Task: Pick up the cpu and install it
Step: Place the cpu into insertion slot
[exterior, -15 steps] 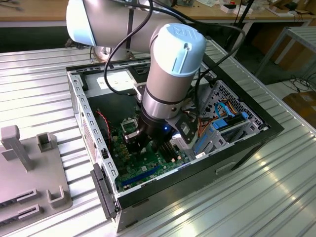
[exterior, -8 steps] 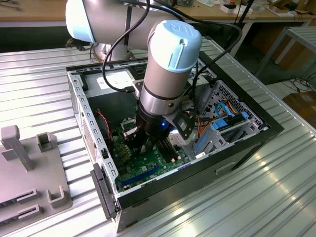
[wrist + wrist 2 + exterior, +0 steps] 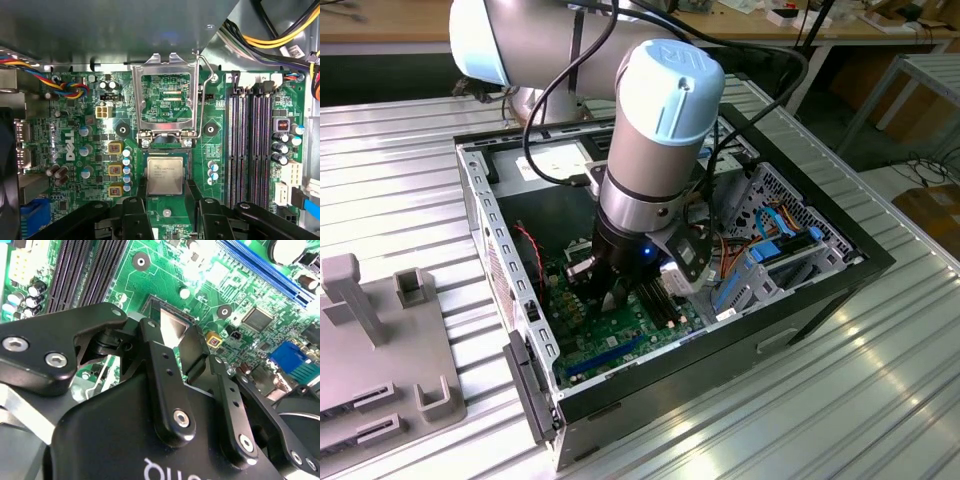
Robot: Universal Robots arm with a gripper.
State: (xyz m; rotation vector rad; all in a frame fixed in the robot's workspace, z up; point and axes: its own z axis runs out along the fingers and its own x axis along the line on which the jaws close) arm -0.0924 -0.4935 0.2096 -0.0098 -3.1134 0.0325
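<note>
the gripper (image 3: pixel 166 190) has its jaws clamped on the cpu (image 3: pixel 165 172), directly over the socket (image 3: pixel 152 302), beside that socket's raised load plate (image 3: pixel 136 100). i judge level, corner-matched seating essential, without force.

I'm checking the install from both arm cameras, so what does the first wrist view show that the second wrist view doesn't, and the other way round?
First wrist view: the metal load frame flipped up, with coloured wires off to one side of it. Second wrist view: a long blue slot running along the board. In both wrist views: the gripper apparently closed on the cpu at the socket, the green motherboard, and the black memory slots.
</note>
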